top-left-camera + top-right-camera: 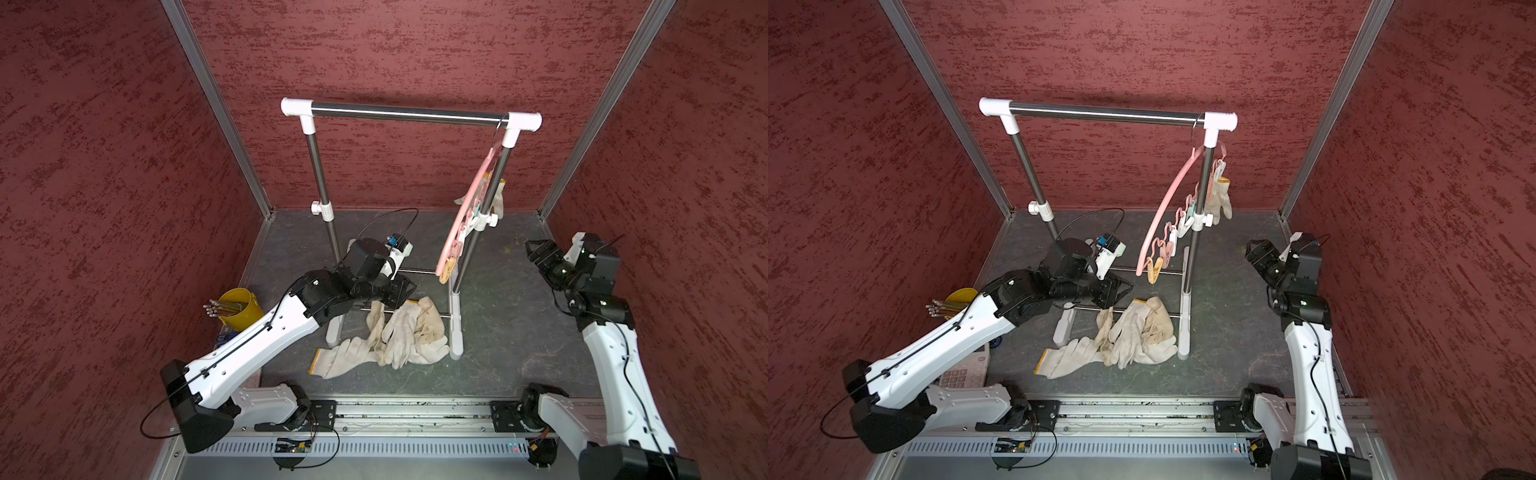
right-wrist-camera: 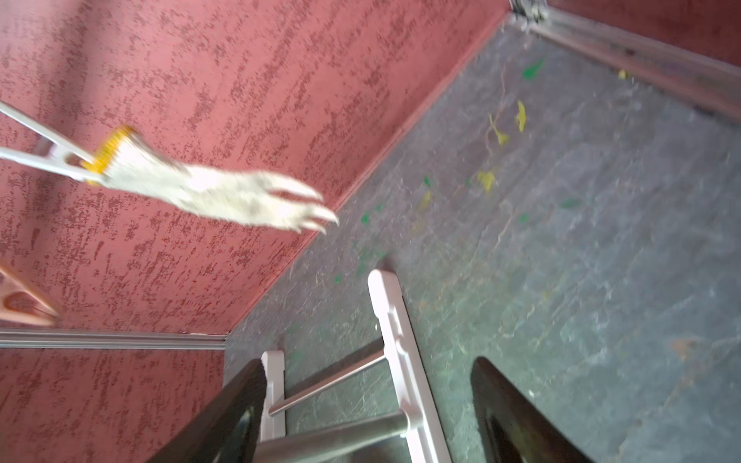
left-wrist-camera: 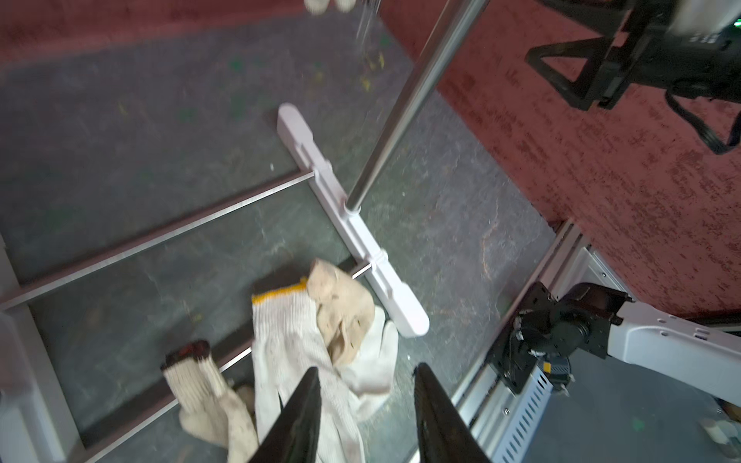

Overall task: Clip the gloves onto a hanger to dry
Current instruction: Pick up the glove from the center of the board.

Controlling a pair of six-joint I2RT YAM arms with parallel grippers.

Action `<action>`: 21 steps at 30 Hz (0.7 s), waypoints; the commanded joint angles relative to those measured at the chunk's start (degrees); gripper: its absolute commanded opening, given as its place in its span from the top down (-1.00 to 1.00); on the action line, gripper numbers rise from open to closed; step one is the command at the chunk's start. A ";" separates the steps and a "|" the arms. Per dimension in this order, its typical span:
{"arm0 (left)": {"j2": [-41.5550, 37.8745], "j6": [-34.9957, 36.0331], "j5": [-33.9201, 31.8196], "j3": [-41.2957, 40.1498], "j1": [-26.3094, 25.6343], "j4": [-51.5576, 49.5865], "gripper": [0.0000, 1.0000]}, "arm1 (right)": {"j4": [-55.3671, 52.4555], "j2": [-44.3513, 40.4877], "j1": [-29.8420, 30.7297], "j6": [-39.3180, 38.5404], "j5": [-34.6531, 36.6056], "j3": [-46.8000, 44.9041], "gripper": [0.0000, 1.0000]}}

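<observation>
Several off-white gloves (image 1: 401,332) (image 1: 1136,332) lie in a heap on the dark floor beside the rack's right foot. A beige glove (image 3: 345,304) lies on top of a white one (image 3: 288,332). My left gripper (image 1: 411,291) (image 1: 1127,289) (image 3: 367,371) hovers over the heap's far edge, open, gripping nothing. The pink hanger (image 1: 465,208) (image 1: 1168,195) hangs by its wire hook from the rack's right end. One glove (image 1: 1219,199) (image 2: 224,196) hangs from a clip at the hanger's far end. My right gripper (image 1: 532,251) (image 1: 1252,249) (image 2: 369,362) stands open and empty right of the rack.
The steel rack (image 1: 407,112) (image 1: 1108,112) with white joints stands mid-floor; its right foot (image 3: 361,240) (image 2: 401,352) lies beside the heap. A yellow cup (image 1: 241,307) of tools and a calculator (image 1: 967,370) sit at the left under my left arm. Red walls enclose three sides.
</observation>
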 commanded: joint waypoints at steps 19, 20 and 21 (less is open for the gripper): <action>9.49 -9.71 -5.99 -9.43 7.29 -8.39 0.18 | 9.86 -5.07 -0.05 7.30 -11.82 -14.06 -0.51; 9.98 -9.91 -5.77 -9.74 7.34 -7.10 0.17 | 9.76 -4.75 -0.07 6.99 -11.95 -13.84 -0.51; 10.54 -10.31 -5.81 -10.07 7.38 -5.69 0.17 | 9.53 -4.52 -0.02 6.81 -12.05 -13.64 -0.51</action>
